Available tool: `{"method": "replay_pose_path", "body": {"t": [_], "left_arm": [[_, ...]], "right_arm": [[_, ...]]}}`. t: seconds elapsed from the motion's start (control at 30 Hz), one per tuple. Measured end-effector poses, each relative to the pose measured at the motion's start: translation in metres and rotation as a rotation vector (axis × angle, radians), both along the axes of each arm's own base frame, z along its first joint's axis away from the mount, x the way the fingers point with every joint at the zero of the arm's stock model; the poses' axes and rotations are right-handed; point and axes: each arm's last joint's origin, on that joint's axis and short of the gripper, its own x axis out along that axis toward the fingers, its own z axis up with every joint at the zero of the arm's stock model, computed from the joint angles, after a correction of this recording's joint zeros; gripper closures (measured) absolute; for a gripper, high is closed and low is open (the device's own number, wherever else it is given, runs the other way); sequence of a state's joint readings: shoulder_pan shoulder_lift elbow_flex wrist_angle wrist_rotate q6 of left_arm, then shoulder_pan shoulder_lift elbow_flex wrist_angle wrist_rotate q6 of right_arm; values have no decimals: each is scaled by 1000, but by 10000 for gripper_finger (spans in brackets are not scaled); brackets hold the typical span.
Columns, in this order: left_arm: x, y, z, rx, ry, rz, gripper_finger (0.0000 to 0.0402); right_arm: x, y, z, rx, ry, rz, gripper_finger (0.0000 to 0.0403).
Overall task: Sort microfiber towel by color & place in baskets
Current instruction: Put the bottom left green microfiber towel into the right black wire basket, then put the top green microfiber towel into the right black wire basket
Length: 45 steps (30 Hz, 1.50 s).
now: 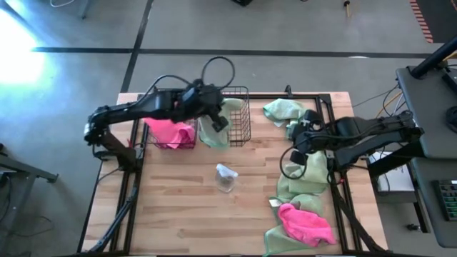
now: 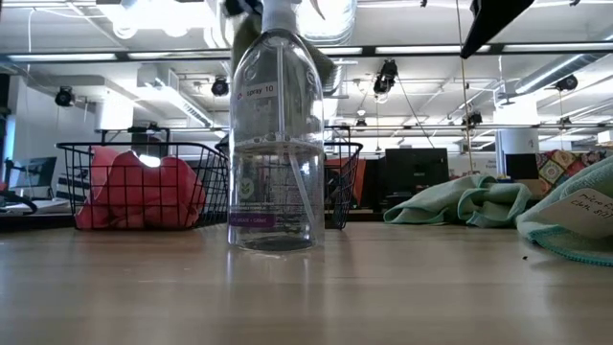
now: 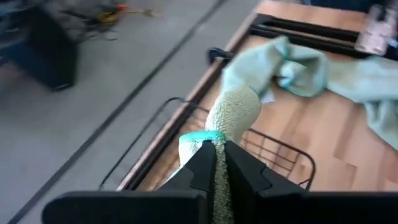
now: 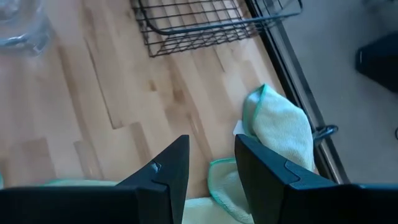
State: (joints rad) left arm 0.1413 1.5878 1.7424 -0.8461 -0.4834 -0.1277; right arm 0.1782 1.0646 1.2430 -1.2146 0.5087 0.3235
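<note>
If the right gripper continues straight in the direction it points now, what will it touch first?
Probably the green towel just ahead of the open right gripper, near the table edge. Depth is unclear, so the bare table could come first.

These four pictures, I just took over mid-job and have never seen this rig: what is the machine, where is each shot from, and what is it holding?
It is a robot with two dark arms at a wooden table, each ending in a two-finger pincer. One picture looks straight down, one looks level across the tabletop, and two come from cameras on the wrists.

The left pincer is shut on a green towel above the right basket. The left basket holds a pink towel. The right pincer is open above more green towels on the table's right side; another pink towel lies near the front. A clear spray bottle stands mid-table.
</note>
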Motion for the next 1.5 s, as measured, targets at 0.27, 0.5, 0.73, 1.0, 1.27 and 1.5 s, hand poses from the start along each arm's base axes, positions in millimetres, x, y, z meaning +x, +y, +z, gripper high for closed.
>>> {"method": "replay_pose_path", "body": {"t": [0.27, 0.5, 0.73, 1.0, 1.27, 1.5], "left_arm": [[27, 37, -38, -78, 126, -104, 390], [26, 51, -40, -117, 114, -148, 389], [23, 61, -40, -187, 89, -169, 357], [18, 70, -41, -168, 114, -128, 295], [5, 67, -43, -253, 182, -39, 276], [-10, 23, -13, -217, 124, -148, 284]], "right_arm": [[0, -3, 0, 8, -6, -30, 280], [-1, -4, -1, 3, -7, -57, 280], [-1, -4, -1, 2, -1, -57, 280], [-1, -4, -1, 2, -3, -56, 280], [-8, -5, -4, 18, 44, -114, 280], [-25, -7, -8, 30, 155, -240, 280]]}}
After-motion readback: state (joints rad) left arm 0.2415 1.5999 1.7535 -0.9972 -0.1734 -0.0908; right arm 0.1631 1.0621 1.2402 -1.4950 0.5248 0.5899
